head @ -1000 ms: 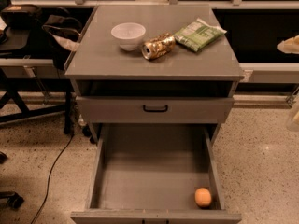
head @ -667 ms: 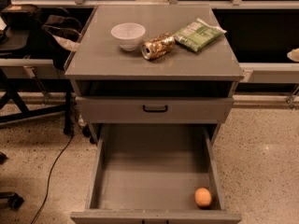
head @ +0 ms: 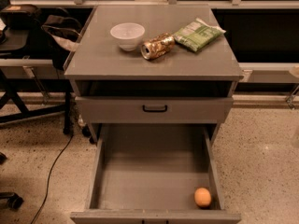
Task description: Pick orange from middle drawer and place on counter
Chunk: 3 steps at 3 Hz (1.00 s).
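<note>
Orange: small, round, smooth skin, even orange colour with a paler sheen on top. Whole and unmarked as far as it shows. It sits on the floor of the middle drawer, in the drawer's front right corner, near the right wall and just behind the front wall. Whether it touches either wall cannot be told. It lies alone and nothing grips it.

Gripper: only a pale sliver shows at the right edge of the view, well to the right of the drawer and higher than it. It is far from the orange. Cannot tell whether it is spread or closed, and no more of the arm can be made out.

Middle drawer: pulled fully out toward the camera, grey, deep, with tall side walls. The orange is its only content.

Just above the drawer: a shallower grey drawer front with a black handle, pushed in.

Tabletop: flat and grey, above and behind the drawer. It carries three things in a row:
- A white bowl, upright, over the drawer's left half.
- A gold can, dented and on its side, over the drawer's middle, just beside the bowl.
- A green packet, lying flat, over the drawer's right half, close to the can.
</note>
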Each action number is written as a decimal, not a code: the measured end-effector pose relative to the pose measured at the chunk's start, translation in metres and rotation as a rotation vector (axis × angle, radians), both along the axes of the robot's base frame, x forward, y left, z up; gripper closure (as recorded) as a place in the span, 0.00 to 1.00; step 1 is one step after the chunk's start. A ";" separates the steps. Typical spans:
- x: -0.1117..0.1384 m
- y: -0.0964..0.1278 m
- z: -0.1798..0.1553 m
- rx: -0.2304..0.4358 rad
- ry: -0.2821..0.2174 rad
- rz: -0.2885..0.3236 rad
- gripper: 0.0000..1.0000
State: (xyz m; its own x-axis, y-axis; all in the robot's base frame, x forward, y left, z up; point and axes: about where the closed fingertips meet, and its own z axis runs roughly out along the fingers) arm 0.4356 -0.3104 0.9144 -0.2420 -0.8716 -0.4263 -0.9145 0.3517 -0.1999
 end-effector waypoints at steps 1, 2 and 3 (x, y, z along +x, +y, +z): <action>0.004 0.013 -0.036 -0.029 0.040 -0.077 0.00; 0.006 0.021 -0.061 -0.044 0.086 -0.123 0.00; 0.006 0.021 -0.061 -0.043 0.086 -0.123 0.00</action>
